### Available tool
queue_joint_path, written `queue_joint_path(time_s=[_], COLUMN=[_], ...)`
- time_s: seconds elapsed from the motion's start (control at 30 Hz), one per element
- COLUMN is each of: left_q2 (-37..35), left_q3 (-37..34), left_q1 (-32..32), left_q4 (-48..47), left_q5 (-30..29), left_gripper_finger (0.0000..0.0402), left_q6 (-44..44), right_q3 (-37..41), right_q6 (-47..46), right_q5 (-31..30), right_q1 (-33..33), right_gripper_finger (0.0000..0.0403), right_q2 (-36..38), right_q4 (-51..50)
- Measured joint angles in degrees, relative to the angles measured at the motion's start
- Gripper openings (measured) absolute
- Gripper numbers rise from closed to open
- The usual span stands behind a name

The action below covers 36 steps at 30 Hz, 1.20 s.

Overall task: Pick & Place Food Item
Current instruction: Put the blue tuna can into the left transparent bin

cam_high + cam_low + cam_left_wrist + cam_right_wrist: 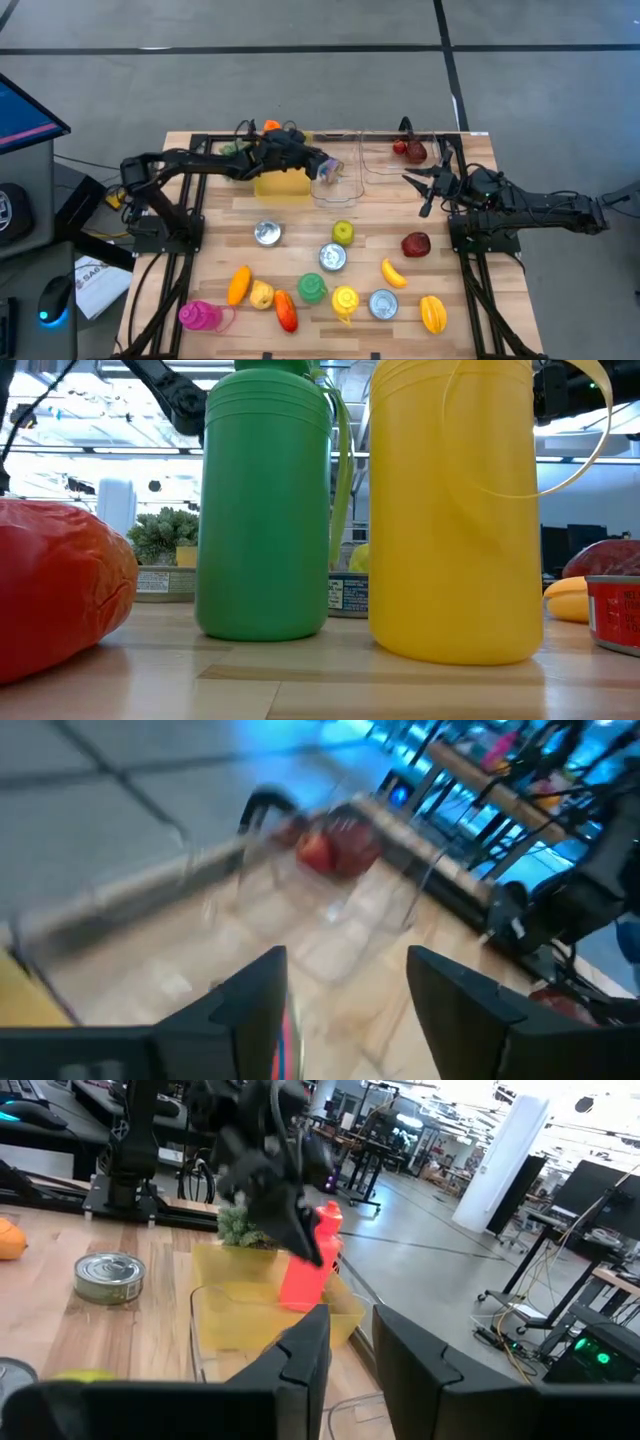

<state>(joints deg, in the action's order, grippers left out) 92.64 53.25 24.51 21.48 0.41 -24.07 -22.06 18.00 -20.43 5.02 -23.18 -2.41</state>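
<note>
A slatted wooden table (225, 215) carries scattered cans (267, 233), toy fruit, green (311, 289), yellow (345, 300) and pink (198, 316) bottles, plus clear (336, 185) and yellow (281, 186) bins along the back.
</note>
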Motion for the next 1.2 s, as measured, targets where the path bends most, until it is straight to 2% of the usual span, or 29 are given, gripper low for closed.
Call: queue_joint_path(time_s=[0.1,0.27,0.4,0.53,0.8,0.97,1.2], left_q2=[-3.9,-9.1,-13.1,-16.6,-21.4,-25.8,-35.4], left_q3=[0.0,-0.4,-2.8,-7.0,-18.0,-22.7,-27.0], left_q1=[-0.2,-0.6,-1.4,-2.6,-4.2,-4.1,-3.9], left_q4=[-1.0,-4.5,-6.2,-6.1,3.9,5.4,5.6], left_q5=[0.0,0.0,0.0,0.0,0.0,0.0,0.0], left_gripper_finger=[0.0166,0.0123,0.0094,0.0065,0.0008,0.0004,0.0002], left_q6=[5.7,7.5,7.9,14.0,14.7,15.1,21.8], right_q3=[0.0,0.0,0.0,0.0,0.0,0.0,0.0], right_q6=[0.0,0.0,0.0,0.0,0.0,-0.1,-4.7], right_q5=[-0.3,-0.4,-0.4,-0.4,-0.4,-0.4,-0.4], right_q1=[0.0,0.0,0.0,0.0,0.0,0.0,0.0], right_gripper_finger=[0.0076,0.0076,0.0076,0.0076,0.0076,0.0076,0.0076], right_q2=[0.0,0.0,0.0,0.0,0.0,0.0,0.0], right_q4=[-0.4,-0.5,-0.5,-0.5,-0.5,-0.7,-0.6])
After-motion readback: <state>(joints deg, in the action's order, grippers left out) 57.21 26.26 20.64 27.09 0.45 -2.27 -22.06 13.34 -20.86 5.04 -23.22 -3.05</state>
